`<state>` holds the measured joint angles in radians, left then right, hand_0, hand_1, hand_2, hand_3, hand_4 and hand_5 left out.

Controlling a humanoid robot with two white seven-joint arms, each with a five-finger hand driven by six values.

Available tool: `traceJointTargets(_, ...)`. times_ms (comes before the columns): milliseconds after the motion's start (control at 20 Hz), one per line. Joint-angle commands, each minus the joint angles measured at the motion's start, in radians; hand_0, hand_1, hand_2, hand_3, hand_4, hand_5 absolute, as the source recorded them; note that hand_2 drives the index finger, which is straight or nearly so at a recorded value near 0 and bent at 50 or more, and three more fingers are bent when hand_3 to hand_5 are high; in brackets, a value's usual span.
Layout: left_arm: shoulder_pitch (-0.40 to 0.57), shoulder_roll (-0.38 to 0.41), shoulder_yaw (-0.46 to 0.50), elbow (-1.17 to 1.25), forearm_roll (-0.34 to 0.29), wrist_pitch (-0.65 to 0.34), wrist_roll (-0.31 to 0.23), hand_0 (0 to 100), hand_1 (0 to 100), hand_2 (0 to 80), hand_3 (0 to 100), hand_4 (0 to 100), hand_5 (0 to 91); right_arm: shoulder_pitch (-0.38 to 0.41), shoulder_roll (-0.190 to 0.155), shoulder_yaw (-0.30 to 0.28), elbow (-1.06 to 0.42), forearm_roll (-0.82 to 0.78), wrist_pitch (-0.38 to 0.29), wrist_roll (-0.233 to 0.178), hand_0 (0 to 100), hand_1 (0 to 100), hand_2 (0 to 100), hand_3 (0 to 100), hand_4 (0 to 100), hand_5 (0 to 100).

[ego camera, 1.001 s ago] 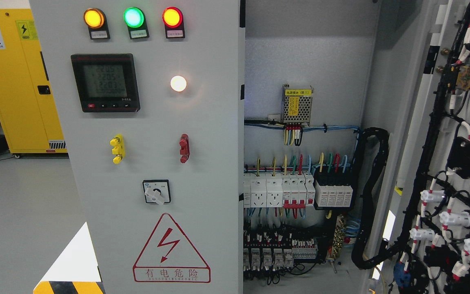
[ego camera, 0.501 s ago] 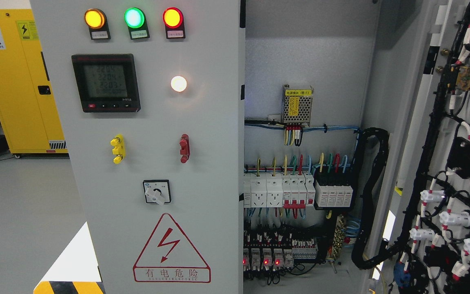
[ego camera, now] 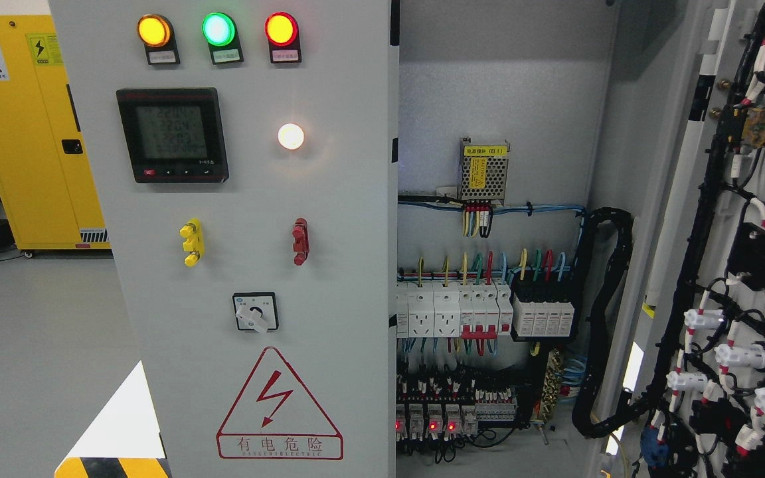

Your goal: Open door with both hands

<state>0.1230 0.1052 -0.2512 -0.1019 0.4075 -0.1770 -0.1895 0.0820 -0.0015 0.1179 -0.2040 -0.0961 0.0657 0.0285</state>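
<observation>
A grey electrical cabinet fills the head view. Its left door [ego camera: 329, 199] is closed and carries four lit lamps, a black meter [ego camera: 172, 135], a yellow handle [ego camera: 191, 241], a red handle [ego camera: 300, 241], a rotary switch [ego camera: 255, 312] and a red hazard triangle. The right door [ego camera: 741, 252] is swung open at the right, its inner face covered with black wiring and white connectors. Between them the cabinet interior [ego camera: 489, 279] shows breakers, coloured wires and a small power supply [ego camera: 483, 170]. Neither of my hands nor arms is in view.
A yellow storage cabinet [ego camera: 24, 133] stands at the far left on the grey floor. A black cable bundle [ego camera: 605, 318] loops from the interior toward the open door. A white and yellow-black striped marking [ego camera: 117, 438] lies at the lower left.
Small red indicator lights low in the cabinet interior have come on since one second ago. The meter digits have changed. The doors have not moved.
</observation>
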Motion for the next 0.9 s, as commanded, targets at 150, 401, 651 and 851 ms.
traceJointTargets(150,-0.005,-0.012,0.013,0.039,0.001,0.002,0.005,12,56,0.0,0,0,0.0,0.131,-0.040,-0.010,-0.716,-0.002,-0.040,-0.001,0,50,4,0,0,0)
traceJointTargets(401,-0.009,-0.018,0.012,0.039,-0.001,-0.002,0.004,12,56,0.0,0,0,0.0,0.258,-0.005,-0.004,-1.150,-0.004,-0.087,-0.002,0,50,4,0,0,0)
traceJointTargets(651,-0.009,-0.022,0.012,0.039,-0.003,-0.004,0.004,12,56,0.0,0,0,0.0,0.269,0.014,0.055,-1.397,-0.005,-0.187,-0.002,0,50,4,0,0,0)
traceJointTargets(851,-0.009,-0.024,0.012,0.039,-0.003,-0.004,0.004,12,56,0.0,0,0,0.0,0.243,0.040,0.057,-1.492,-0.004,-0.259,-0.002,0,50,4,0,0,0)
